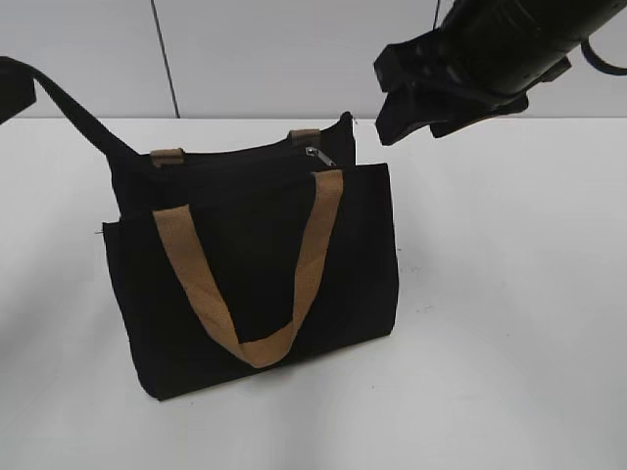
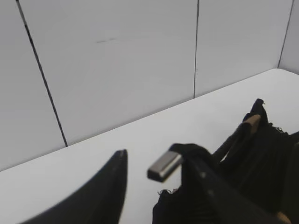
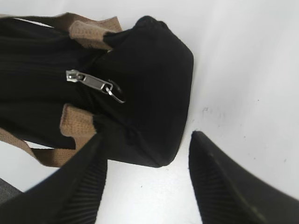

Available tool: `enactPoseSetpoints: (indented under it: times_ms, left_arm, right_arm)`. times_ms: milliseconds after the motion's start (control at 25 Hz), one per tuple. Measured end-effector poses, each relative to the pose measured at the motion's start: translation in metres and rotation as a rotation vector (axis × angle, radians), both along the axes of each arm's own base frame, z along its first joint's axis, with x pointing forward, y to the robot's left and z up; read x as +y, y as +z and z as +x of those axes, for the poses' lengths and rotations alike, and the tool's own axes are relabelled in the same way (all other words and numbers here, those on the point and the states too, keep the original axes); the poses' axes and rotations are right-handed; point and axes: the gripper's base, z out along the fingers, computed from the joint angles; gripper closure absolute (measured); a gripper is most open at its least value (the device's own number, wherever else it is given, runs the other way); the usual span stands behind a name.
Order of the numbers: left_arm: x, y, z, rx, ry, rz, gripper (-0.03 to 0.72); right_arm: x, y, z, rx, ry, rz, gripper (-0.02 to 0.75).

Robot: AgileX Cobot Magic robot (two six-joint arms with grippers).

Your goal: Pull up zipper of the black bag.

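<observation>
- Your right gripper, its ribbed black fingers spread and empty, hangs above the black bag's end corner.
- Beside it, the zipper's small silver pull lies flat on soft fabric; you may pinch cloth or the tan webbing handle instead.
- Your left gripper pinches the far corner; if that slips, the limp bag slides on the smooth tabletop.

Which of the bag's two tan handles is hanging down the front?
The near handle: its full loop droops over the black bag's front panel. Of the far handle, only short stubs show at the top edge.
</observation>
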Motion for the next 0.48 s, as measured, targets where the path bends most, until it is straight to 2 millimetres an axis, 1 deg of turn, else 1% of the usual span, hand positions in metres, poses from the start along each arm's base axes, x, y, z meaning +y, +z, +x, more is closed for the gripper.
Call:
enactPoseSetpoints:
  times_ms: [40,80,120,160,200,320,400,480]
  left_arm:
    - [0.001,0.0,0.001,0.005,0.015,-0.002,0.266]
    - [0.002,-0.001,0.001,0.01,0.03,0.0,0.207]
    - [0.004,-0.001,0.002,0.016,0.047,0.004,0.155]
    - [0.005,-0.002,0.002,0.021,0.062,0.01,0.124]
    - [0.007,-0.003,0.003,0.029,0.086,0.02,0.109]
    - [0.018,-0.008,0.006,0.072,0.212,0.061,0.101]
    - [0.031,-0.013,0.008,0.127,0.353,0.073,0.101]
    - [0.041,-0.017,0.007,0.194,0.483,0.048,0.099]
  right_arm:
    - [-0.001,0.003,-0.002,-0.009,0.0,0.004,0.302]
    - [-0.002,0.007,-0.003,-0.018,0.0,0.009,0.303]
    - [-0.002,0.009,-0.004,-0.023,0.0,0.011,0.302]
    - [-0.003,0.011,-0.006,-0.03,0.0,0.014,0.302]
    - [-0.003,0.013,-0.007,-0.036,0.0,0.016,0.302]
    - [-0.005,0.018,-0.01,-0.053,0.003,0.013,0.302]
    - [-0.008,0.022,-0.012,-0.069,0.006,0.002,0.302]
    - [-0.01,0.024,-0.014,-0.074,0.011,-0.016,0.302]
